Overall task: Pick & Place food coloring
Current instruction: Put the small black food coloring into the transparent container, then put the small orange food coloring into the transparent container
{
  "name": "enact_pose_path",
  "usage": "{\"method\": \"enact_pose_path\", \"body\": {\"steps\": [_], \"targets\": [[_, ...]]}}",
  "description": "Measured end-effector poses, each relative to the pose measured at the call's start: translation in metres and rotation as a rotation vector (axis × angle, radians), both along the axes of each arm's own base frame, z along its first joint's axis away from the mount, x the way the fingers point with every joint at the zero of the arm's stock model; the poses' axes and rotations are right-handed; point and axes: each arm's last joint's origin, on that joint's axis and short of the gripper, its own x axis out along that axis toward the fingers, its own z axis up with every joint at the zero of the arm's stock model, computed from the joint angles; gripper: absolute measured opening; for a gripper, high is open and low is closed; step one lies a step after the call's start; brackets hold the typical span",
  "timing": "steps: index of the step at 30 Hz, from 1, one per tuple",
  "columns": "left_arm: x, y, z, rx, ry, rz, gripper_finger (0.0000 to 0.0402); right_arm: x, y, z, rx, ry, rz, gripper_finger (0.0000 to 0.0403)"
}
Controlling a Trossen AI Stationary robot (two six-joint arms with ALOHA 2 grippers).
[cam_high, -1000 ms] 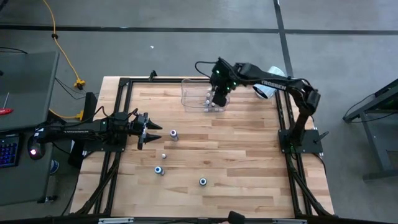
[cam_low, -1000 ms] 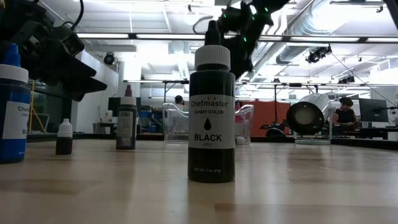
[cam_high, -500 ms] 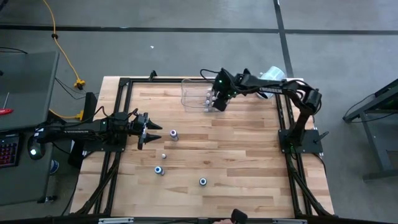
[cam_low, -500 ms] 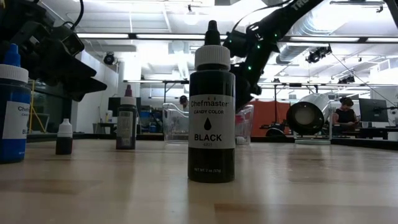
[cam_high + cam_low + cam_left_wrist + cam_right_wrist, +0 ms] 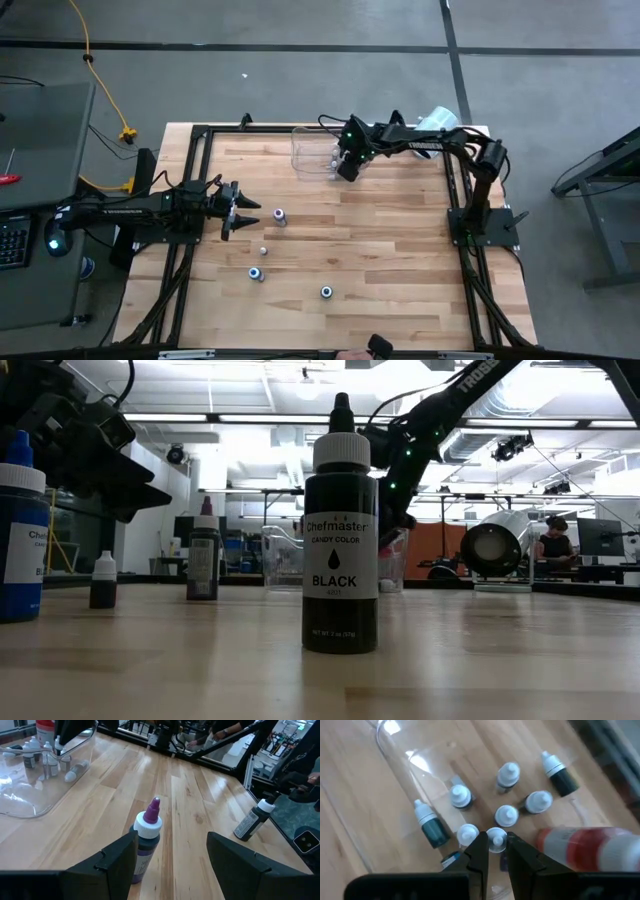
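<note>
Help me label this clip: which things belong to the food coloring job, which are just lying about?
Job: small purple-tipped dropper bottle; black Chefmaster bottle; white-capped bottles in the clear plastic bin.
Lying about: large white paper roll; yellow floor cable.

A clear plastic bin (image 5: 318, 152) on the wooden surface (image 5: 400, 260) holds small dropper bottles (image 5: 506, 815); four more bottles (image 5: 280, 216) stand well apart from it.

The clear plastic bin (image 5: 322, 152) sits on the wooden counter (image 5: 380, 240), directly under the right arm's fingers. A white paper roll (image 5: 432, 132) lies just past it at the counter's edge. A yellow cable (image 5: 100, 90) trails across the floor, far from either arm's fingers.
</note>
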Motion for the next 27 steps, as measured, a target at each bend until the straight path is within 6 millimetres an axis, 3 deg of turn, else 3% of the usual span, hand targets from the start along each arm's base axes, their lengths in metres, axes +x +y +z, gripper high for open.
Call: {"method": "enact_pose_path", "body": {"steps": [21, 27], "targets": [[0.000, 0.000, 0.000, 0.001, 0.000, 0.004, 0.0234, -0.001, 0.001, -0.001, 0.027, -0.002, -0.029, 0.0075], [0.000, 0.000, 0.000, 0.001, 0.000, 0.004, 0.0234, -0.004, 0.003, 0.016, -0.002, -0.042, -0.027, 0.0075]]}}
